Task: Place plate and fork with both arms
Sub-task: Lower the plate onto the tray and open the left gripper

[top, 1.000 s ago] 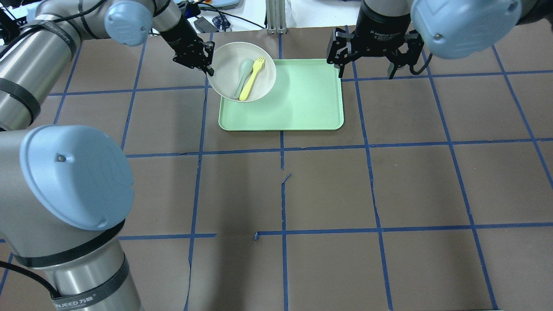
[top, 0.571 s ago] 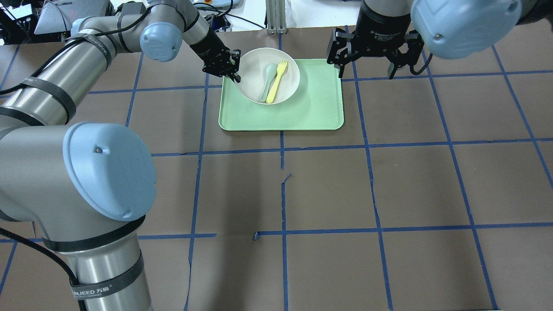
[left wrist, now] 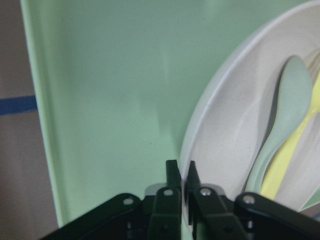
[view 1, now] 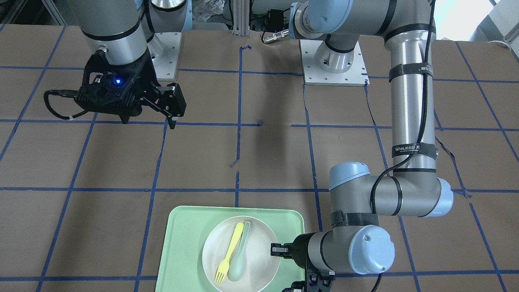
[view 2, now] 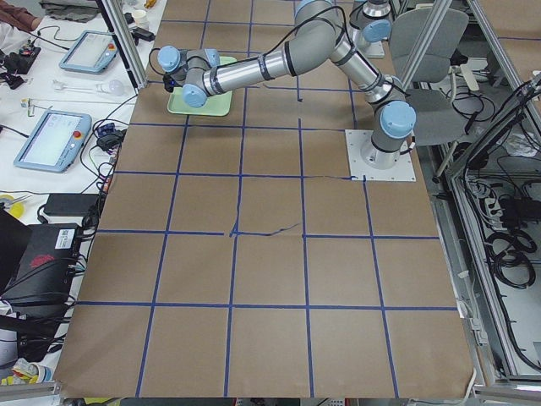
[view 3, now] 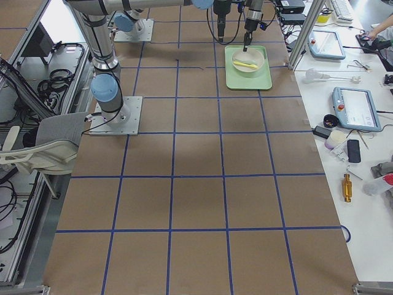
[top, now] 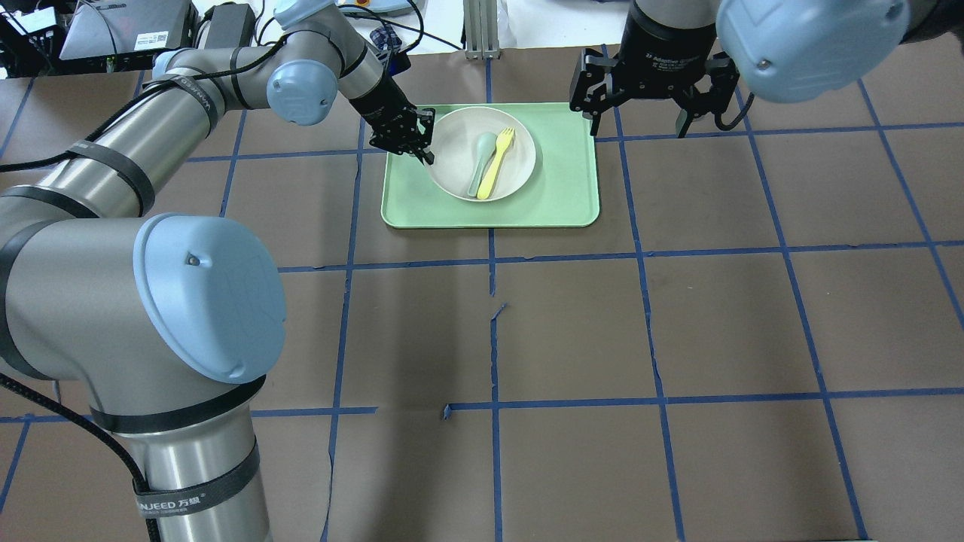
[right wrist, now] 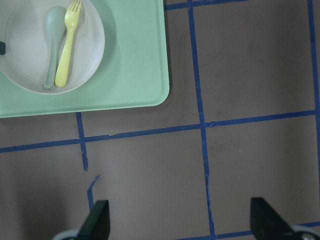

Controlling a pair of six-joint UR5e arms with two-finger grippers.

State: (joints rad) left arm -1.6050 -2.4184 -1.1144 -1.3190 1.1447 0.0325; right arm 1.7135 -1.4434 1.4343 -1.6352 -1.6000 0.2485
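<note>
Two task things found together. Plate [top: 520, 162] over the far half of tray [top: 565, 188], inside its rim; hard to tell whether resting there or held just above. Fork [top: 494, 164] lying in the plate, tines pointing away from the robot, alongside and touching spoon [top: 477, 167], the spoon on the side nearer the left arm.

Left tool [top: 426, 153] narrow, pinched on the plate's rim at the edge nearest that arm; seen from the wrist, rim running between the two fingers. Right tool [top: 639, 126] spread wide, holding nothing, hovering high over bare surface [top: 572, 331] off the tray's near right corner, apart from plate and fork.

Judged progress: roughly halfway. Plate brought to the tray but not yet let go; fork not yet touched.

Left to do, probably: release the rim and draw the left arm clear, then send the right tool across to lift the fork out and lay it down, most likely beside the plate. Worth watching: spoon pressed against the fork, so little room for fingers on that side.
</note>
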